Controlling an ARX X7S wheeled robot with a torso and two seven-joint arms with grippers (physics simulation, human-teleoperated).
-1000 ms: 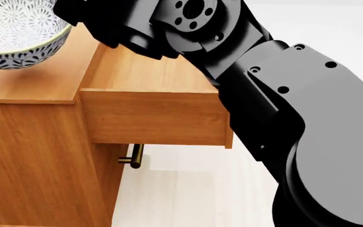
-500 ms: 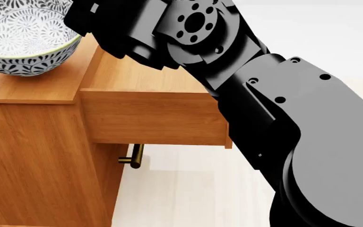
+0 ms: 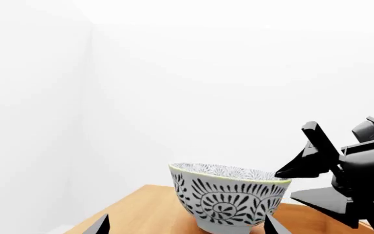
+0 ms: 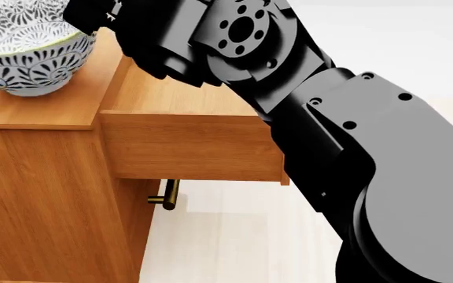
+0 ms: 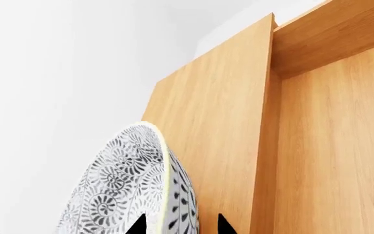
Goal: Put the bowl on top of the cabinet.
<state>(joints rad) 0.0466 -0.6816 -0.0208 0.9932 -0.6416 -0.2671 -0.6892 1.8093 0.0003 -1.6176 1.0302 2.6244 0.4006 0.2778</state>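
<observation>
The blue-patterned bowl point(image 4: 23, 56) is still tilted on the flat top of the honey-brown cabinet point(image 4: 38, 177), near the top's edge. My right gripper point(image 4: 92, 15) reaches it from the right. In the right wrist view its two fingertips straddle the bowl's point(image 5: 125, 185) rim, with a gap on each side, so the right gripper point(image 5: 179, 225) is open. In the left wrist view the bowl point(image 3: 229, 197) sits on the wooden top point(image 3: 144, 209), ahead of my open left gripper point(image 3: 188, 226), which holds nothing.
A drawer point(image 4: 191, 144) stands pulled out from the cabinet just right of the bowl, under my right arm point(image 4: 344, 147). A brass handle point(image 4: 167, 194) sticks out below it. Pale floor point(image 4: 235, 236) lies to the right.
The bowl was higher and tilted; now it has come down but is still tilted on the cabinet top. The right arm has shifted only slightly.
</observation>
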